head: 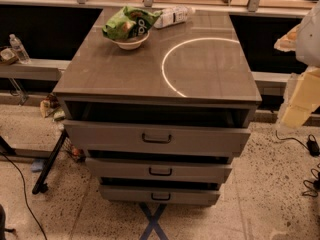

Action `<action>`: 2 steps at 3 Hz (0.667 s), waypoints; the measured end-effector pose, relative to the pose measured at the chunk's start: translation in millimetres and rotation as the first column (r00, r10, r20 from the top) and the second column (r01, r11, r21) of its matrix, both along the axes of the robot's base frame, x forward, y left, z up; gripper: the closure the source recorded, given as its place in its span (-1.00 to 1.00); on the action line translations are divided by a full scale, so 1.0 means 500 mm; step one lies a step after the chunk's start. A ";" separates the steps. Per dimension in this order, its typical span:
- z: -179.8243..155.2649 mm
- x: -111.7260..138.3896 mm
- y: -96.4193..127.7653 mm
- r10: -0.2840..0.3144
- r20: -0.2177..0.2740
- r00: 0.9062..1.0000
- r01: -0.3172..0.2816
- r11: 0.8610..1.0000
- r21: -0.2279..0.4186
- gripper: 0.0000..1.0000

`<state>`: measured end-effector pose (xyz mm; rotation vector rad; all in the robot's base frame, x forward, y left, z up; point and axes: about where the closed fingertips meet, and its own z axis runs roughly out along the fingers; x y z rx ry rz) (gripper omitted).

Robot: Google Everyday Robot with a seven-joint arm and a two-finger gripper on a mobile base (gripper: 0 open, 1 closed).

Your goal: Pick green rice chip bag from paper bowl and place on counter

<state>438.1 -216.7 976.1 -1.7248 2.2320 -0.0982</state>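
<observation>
Status from my end: the end effector (299, 101) is at the far right edge of the view, off to the side of the bench (125, 76) and above its top surface. It's not touching anything I can see. It's blurred and partly cut off by the frame, but it's open.

The green rice chip bag (127, 23) is sitting in the paper bowl (132, 44), crumpled and overhanging the rim, with only the bowl's front edge showing. The bowl is on the far-left part of the bench top. A clear bottle with a white label (173, 16) lies on its side just beside the bag, to its right near the back edge.

The white circle (163, 66) marked on the bench is right of the bowl and apart from it.

All three drawers are pulled partly out, and the top drawer (156, 138) is open the most. There's a blue tape cross (154, 223) on the floor in front.
</observation>
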 end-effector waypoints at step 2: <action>0.013 0.023 0.004 -0.016 0.022 1.000 0.016 1.000 0.002 -1.00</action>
